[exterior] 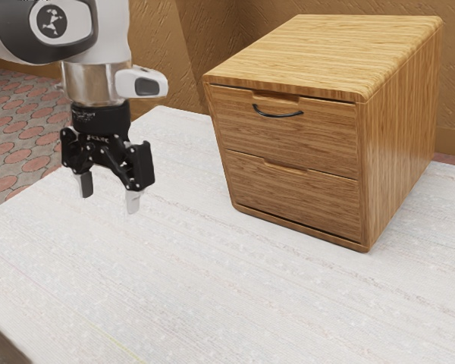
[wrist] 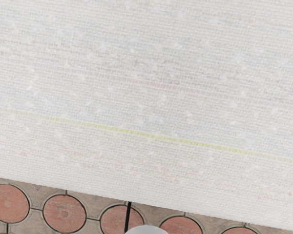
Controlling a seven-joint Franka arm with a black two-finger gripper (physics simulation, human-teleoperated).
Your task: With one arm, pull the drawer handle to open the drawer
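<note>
- The gripper (exterior: 109,196) hangs over the table (exterior: 212,288) at the exterior view's left, fingers spread and pointing down, holding nothing.
- The cabinet (exterior: 387,152) stands on the table at the exterior view's right, well apart from the gripper.
- The handle (exterior: 277,114) is a black bar at the upper edge of the top drawer (exterior: 303,140), which sits flush with the cabinet front.
- The lower drawer (exterior: 296,191) is also shut.
- Bare table lies between gripper and cabinet.
- Floor (exterior: 15,136) of red round tiles lies beyond the table's left edge; in the wrist view it borders the table (wrist: 146,97).

Simulated home-like room, wood-panelled walls (exterior: 161,45), red round-tiled floor (exterior: 15,140), white table (exterior: 212,303), 2-drawer cabinet (exterior: 307,148)
</note>
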